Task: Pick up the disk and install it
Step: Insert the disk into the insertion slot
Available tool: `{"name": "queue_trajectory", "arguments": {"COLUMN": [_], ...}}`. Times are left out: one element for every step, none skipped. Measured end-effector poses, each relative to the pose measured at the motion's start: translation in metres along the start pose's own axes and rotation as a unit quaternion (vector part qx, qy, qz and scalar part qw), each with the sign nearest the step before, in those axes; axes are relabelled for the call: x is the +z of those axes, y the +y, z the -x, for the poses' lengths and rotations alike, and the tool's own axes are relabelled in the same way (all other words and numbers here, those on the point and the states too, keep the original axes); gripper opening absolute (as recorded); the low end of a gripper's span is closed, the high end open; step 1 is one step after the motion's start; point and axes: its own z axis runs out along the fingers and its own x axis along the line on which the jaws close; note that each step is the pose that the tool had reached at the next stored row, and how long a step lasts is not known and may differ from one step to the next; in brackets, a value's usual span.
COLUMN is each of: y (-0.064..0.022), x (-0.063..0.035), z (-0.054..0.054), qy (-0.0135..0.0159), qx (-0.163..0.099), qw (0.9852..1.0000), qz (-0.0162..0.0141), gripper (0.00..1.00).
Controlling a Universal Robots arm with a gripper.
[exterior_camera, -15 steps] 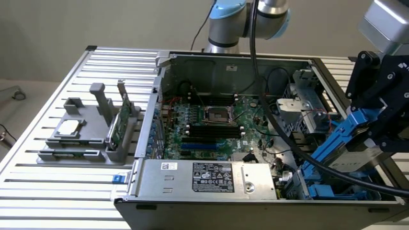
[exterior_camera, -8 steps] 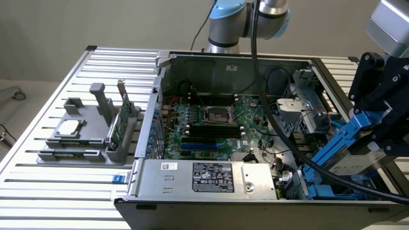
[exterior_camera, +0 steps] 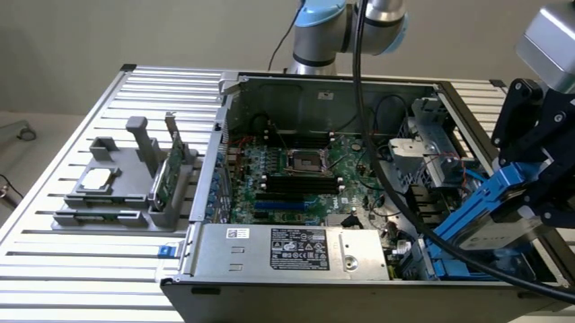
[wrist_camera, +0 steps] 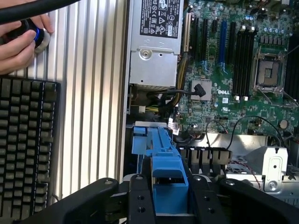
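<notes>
The word DELL stands in white letters on the green motherboard (wrist_camera: 219,100), just beside a small grey heatsink (wrist_camera: 202,88). The power supply (wrist_camera: 152,51) bears a black label (wrist_camera: 161,16) with white fine print and a row of certification marks, all too small to read. A small white sticker (exterior_camera: 236,233) near its corner shows coloured marks that cannot be made out. The disk (exterior_camera: 489,232) carries faint pale print, not legible. The keyboard (wrist_camera: 25,149) has key legends too dim to read.
</notes>
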Motion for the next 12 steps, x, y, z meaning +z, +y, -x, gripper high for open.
{"name": "queue_trajectory", "arguments": {"y": [0.0, 0.0, -0.0001, 0.0, -0.0002, -0.0005, -0.0008, -0.0013, -0.0019, -0.0022, -0.0022, -0.0022], "x": [0.001, 0.0021, 0.0032, 0.0041, 0.0047, 0.0049, 0.0049, 0.0048, 0.0048, 0.0047, 0.0047, 0.0049], "z": [-0.0004, -0.0008, -0.0013, -0.0019, -0.003, -0.0039, -0.0046, -0.0051, -0.0057, -0.0061, -0.0067, -0.0074], "qy": [-0.002, -0.0041, -0.0065, -0.0089, -0.0115, -0.0137, -0.0154, -0.0166, -0.0177, -0.0185, -0.0191, -0.0198], "qx": [0.0, 0.0, 0.0, 0.0, 0.0, -0.001, -0.001, -0.001, -0.001, -0.001, -0.001, -0.001], "qw": [1.0, 1.0, 1.0, 1.0, 0.9999, 0.9999, 0.9999, 0.9999, 0.9998, 0.9998, 0.9998, 0.9998], "qz": [-0.0001, -0.0002, -0.0003, -0.0005, -0.0006, -0.0007, -0.0008, -0.0009, -0.0009, -0.001, -0.001, -0.0011], "gripper": [0.33, 0.33, 0.33, 0.33, 0.33, 0.33, 0.33, 0.33, 0.33, 0.33, 0.33, 0.33]}}
